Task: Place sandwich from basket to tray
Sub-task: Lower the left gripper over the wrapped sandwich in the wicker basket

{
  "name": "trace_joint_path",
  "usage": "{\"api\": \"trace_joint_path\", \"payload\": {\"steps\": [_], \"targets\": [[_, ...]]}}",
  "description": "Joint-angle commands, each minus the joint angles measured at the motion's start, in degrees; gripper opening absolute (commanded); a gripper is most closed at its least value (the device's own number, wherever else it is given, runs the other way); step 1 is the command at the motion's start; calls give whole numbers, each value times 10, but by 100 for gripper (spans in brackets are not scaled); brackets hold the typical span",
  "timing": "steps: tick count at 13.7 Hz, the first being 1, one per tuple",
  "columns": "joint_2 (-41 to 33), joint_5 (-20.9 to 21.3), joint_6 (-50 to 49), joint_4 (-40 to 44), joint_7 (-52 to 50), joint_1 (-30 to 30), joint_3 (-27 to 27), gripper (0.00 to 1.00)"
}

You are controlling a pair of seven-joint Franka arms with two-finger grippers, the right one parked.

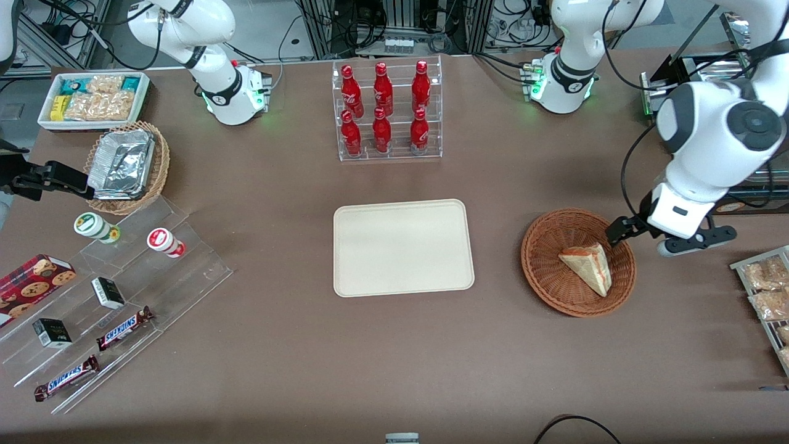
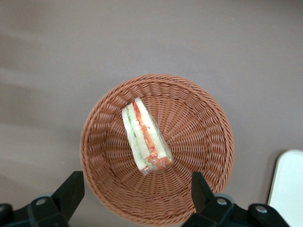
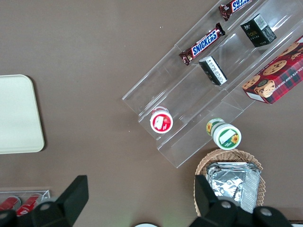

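The sandwich [image 1: 588,266], a pale wedge with red, orange and green filling, lies in the reddish-brown wicker basket [image 1: 537,262] toward the working arm's end of the table. My left gripper [image 1: 619,231] hangs open and empty above the basket's rim, a little farther from the front camera than the sandwich. In the left wrist view the sandwich [image 2: 146,139] lies in the middle of the basket [image 2: 208,142], and the gripper [image 2: 136,189] straddles the basket's edge with its black fingers [image 2: 71,189] wide apart. The cream tray [image 1: 402,246] lies bare at the table's middle, beside the basket.
A clear rack of red bottles [image 1: 387,111] stands farther from the front camera than the tray. A rack of bagged snacks [image 1: 767,296] sits at the working arm's end. A stepped acrylic stand [image 1: 123,290], a foil-tray basket [image 1: 126,166] and a white snack bin [image 1: 92,98] lie toward the parked arm's end.
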Motion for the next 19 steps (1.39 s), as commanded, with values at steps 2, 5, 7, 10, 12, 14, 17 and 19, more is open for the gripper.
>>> {"api": "trace_joint_path", "payload": {"steps": [2,5,7,10,12,14,17,19], "targets": [[-22,8,72,-79,-101,-3,-1,100],[-3,8,119,-98,-219,-7,-2,100],[19,7,154,-102,-288,-9,-3,100],[49,7,190,-113,-307,-13,-4,100],[74,7,205,-113,-316,-13,-3,100],[91,6,228,-115,-317,-13,-3,100],[114,6,249,-114,-317,-12,-2,100],[119,6,250,-109,-317,-11,-2,97]]}}
